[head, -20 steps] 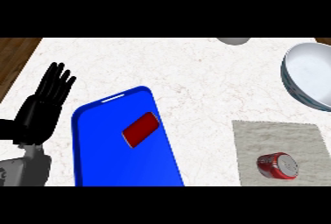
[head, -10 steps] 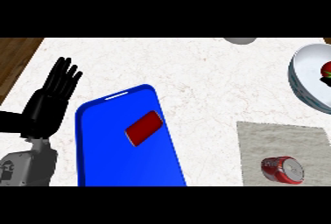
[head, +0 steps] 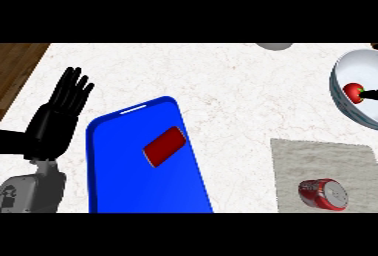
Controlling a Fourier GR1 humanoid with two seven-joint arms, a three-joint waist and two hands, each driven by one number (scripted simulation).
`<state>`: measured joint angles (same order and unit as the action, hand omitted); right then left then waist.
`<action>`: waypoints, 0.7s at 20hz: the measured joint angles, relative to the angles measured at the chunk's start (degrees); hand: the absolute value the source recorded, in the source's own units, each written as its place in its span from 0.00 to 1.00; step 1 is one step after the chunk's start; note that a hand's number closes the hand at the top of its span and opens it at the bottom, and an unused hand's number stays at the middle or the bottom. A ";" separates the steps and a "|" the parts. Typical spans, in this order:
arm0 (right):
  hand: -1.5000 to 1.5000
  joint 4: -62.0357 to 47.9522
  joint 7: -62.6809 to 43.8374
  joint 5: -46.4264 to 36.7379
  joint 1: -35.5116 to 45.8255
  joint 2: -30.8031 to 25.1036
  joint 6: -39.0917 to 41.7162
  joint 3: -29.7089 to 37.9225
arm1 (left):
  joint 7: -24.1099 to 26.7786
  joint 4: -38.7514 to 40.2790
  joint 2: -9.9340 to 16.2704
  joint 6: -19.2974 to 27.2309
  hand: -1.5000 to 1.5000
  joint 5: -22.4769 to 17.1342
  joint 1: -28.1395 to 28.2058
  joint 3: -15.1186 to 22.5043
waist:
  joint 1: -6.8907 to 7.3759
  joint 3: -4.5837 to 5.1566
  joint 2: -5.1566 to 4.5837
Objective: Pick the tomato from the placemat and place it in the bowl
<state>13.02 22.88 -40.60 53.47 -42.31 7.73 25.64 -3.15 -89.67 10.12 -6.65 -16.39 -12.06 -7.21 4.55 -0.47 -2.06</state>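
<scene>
1 can (head: pixel 323 194) on placemat (head: pixel 319 161), tomato (head: pixel 354 92) in bowl (head: pixel 344 99).

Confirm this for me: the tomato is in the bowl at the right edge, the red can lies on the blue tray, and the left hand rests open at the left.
One thing is wrong. In the head view the red can lies on the grey placemat, not on the blue tray, which carries a flat red block. The tomato is in the bowl, and the left hand rests open at the left.

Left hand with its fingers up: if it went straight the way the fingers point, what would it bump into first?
Probably nothing. The left hand is open, fingers pointing toward the far side of the white counter, and only bare counter shows ahead. The blue tray sits off to its side.
</scene>
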 measured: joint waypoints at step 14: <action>0.00 -4.63 1.83 16.21 -1.78 -10.59 5.36 17.38 | -1.15 -0.74 0.32 0.53 0.50 -0.59 0.28 -0.84 | -0.94 -0.06 0.00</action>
<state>8.39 24.72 -24.39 51.69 -52.90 13.09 43.02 -4.30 -90.41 10.44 -6.12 -16.99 -11.78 -8.05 3.61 -0.53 -2.06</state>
